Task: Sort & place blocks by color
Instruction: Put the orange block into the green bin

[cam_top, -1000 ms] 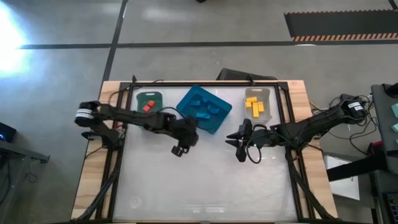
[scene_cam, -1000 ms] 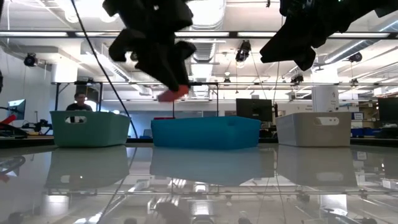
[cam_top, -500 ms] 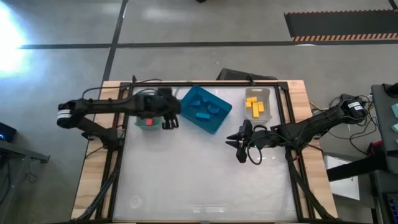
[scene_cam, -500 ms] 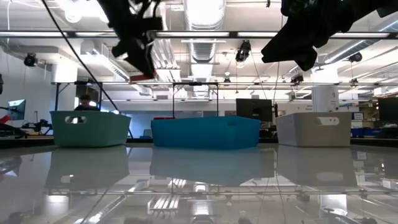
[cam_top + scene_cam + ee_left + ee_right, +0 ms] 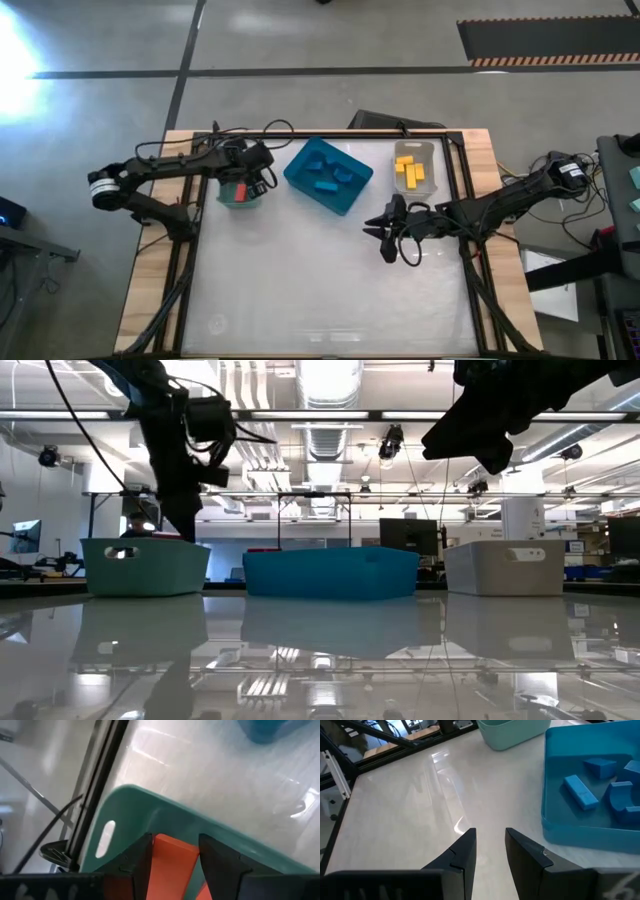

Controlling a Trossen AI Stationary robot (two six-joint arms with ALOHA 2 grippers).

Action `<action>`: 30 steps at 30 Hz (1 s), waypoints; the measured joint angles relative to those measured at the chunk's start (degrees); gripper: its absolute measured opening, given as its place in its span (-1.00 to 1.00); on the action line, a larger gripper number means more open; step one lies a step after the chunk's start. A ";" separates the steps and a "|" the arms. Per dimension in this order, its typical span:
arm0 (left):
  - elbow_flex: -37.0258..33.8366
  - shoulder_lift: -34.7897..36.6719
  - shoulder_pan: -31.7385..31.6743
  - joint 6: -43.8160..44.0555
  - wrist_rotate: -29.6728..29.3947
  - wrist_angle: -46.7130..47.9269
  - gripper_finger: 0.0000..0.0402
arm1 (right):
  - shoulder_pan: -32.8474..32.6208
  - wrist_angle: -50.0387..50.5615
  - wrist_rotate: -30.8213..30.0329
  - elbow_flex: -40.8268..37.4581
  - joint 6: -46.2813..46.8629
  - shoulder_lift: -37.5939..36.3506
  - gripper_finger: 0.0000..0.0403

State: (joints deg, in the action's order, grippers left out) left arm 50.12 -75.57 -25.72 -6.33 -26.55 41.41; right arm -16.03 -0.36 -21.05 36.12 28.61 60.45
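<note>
The left pincer [image 5: 252,184] has swung from beside the blue bin [image 5: 328,176] to above the green bin [image 5: 150,817], clamping a red block [image 5: 171,865]. The right pincer [image 5: 490,845], narrowly parted and empty, hovers over the surface [image 5: 330,280].

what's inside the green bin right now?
In the green bin the high view shows one red block, apparently the one clamped in the left claw over the bin. The left arm covers most of the interior, so any other blocks are hidden.
</note>
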 joint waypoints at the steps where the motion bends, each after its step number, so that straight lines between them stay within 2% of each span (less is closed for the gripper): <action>1: -0.56 0.00 -0.14 0.02 0.00 -0.54 -0.32 | 0.02 0.00 -0.01 0.00 0.01 0.00 -0.54; 19: -1.65 -0.11 -0.15 0.04 0.02 -3.66 -0.32 | 0.02 0.00 -0.04 -0.02 0.35 0.00 -0.54; 30: -1.76 -0.13 -0.15 0.09 0.02 -3.70 -0.32 | 0.02 -1.04 -0.06 -0.04 0.87 3.48 -0.54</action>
State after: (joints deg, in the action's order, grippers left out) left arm 48.36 -75.70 -25.87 -6.24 -26.52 37.71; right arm -16.01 -1.40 -21.11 36.07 29.48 63.92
